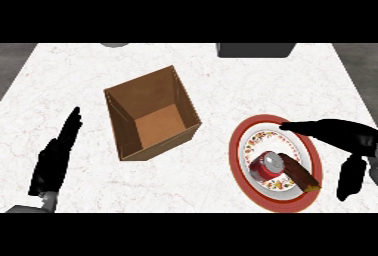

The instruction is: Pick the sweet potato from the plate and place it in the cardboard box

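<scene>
A brown sweet potato (300, 172) lies on the right part of a red-rimmed plate (242, 150), at the view's right. My right hand (341, 134) hovers over the plate's right edge, open, with fingers stretched left above the rim and the thumb hanging down beside the potato. It does not touch the potato. The open cardboard box (151, 112) stands left of the plate, nothing inside. My left hand (55, 157) rests open at the left, fingers straight and pointing up.
A small red can with a silver lid (267, 165) sits on the plate, touching the sweet potato's left side. A dark object (255, 49) stands at the counter's far edge, and a grey one (113, 45) at the top left.
</scene>
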Tool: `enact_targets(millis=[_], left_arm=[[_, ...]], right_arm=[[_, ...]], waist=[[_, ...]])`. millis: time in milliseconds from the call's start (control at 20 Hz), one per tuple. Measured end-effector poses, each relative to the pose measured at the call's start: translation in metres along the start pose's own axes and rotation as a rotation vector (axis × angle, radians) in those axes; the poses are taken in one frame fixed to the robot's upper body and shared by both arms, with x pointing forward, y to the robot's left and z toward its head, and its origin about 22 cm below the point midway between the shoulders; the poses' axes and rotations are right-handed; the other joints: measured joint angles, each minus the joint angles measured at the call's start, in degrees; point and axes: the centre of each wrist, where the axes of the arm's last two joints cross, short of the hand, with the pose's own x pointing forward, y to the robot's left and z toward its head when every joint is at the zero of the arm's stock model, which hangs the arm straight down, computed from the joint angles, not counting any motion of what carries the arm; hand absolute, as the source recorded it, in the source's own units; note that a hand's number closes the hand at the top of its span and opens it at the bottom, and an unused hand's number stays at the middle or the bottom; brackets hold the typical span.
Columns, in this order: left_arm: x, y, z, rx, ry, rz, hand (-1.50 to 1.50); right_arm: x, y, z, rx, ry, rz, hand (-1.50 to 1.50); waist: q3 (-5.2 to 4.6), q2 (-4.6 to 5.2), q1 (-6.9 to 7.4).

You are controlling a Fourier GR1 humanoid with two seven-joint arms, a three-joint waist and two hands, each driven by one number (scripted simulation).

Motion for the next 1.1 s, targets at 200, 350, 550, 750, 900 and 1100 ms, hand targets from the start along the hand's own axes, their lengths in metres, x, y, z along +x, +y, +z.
enact_targets(millis=[200,350,550,750,900,1100], left_arm=[[-0.002,0.001,-0.001,0.001,0.002,0.003,0.00],[-0.002,0.000,0.001,-0.001,-0.002,0.002,0.00],[-0.004,0.001,0.002,-0.003,-0.003,0.002,0.00],[-0.002,0.000,-0.005,-0.004,-0.001,0.003,0.00],[-0.004,0.001,-0.008,-0.004,0.001,0.005,0.00],[-0.005,-0.001,-0.004,-0.003,0.003,0.001,0.00]], right_arm=[[0.004,0.010,-0.007,-0.001,0.031,0.008,-1.50],[0.000,0.020,-0.009,0.004,0.066,0.024,-1.50],[0.001,0.029,-0.012,0.012,0.090,0.036,-1.50],[-0.007,0.041,-0.016,0.016,0.104,0.034,-1.50],[-0.007,0.049,-0.018,0.016,0.104,0.033,-1.50],[-0.008,0.049,-0.025,0.007,0.104,0.031,-1.50]], waist=[[0.01,0.04,-0.01],[0.01,0.05,-0.01],[0.04,0.07,-0.01],[0.02,0.08,-0.05],[0.03,0.09,-0.08],[0.03,0.08,0.01]])
